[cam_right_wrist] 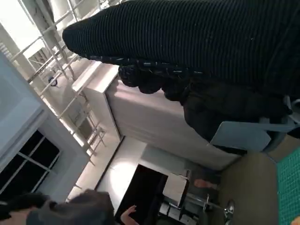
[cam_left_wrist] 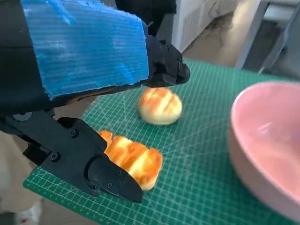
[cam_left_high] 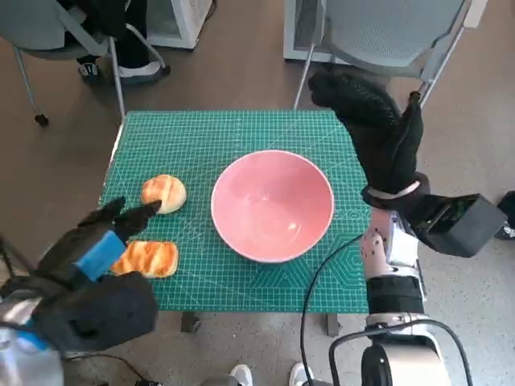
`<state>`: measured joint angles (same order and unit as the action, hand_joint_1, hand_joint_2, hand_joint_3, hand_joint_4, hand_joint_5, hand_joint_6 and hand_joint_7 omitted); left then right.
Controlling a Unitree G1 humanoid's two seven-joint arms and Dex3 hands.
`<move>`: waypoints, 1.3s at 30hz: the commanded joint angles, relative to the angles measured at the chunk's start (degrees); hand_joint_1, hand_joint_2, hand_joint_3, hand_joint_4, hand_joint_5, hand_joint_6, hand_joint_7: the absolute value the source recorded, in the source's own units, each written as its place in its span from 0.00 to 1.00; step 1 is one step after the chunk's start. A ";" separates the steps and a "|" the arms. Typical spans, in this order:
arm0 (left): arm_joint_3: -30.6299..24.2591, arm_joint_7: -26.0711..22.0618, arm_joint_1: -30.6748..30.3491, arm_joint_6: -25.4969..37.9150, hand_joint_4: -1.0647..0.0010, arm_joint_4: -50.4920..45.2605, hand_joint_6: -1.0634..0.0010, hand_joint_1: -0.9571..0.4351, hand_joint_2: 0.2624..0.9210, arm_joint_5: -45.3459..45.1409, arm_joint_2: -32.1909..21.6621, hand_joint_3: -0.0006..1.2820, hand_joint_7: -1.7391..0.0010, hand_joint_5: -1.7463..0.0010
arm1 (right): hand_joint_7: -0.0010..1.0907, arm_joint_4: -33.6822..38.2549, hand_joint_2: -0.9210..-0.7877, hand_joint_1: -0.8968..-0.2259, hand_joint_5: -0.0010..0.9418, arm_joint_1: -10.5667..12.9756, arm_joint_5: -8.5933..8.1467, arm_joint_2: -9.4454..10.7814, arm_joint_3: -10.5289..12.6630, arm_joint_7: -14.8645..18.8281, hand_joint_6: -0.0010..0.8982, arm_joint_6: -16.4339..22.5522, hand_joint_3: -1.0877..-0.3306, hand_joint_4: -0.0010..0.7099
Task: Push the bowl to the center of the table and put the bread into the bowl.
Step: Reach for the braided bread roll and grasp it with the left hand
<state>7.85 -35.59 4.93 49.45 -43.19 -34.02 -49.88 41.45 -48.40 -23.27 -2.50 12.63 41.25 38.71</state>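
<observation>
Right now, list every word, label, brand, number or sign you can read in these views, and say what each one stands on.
None can be read.
Green gridded cutting mat: only pale grid lines and faint marks near its right edge, too small to read.
Pink round bowl, round bread roll, long ridged bread piece, blue tape on the left hand: no print.

I see my left hand (cam_left_high: 96,249) low, fingers (cam_left_wrist: 105,176) spread, holding nothing — my right hand (cam_left_high: 378,129) is raised, fingers extended, equally empty.
</observation>
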 commanded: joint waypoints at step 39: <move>12.37 0.69 10.67 -0.96 0.87 25.89 0.69 0.50 0.65 -7.78 8.64 0.01 1.00 1.00 | 0.12 0.96 0.00 0.31 0.00 2.12 -2.59 -1.95 1.45 2.55 0.19 -1.07 0.28 0.17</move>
<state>19.57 -35.63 14.94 48.79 -18.99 -40.79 -42.27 42.08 -47.87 -25.13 -4.09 13.75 42.99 38.49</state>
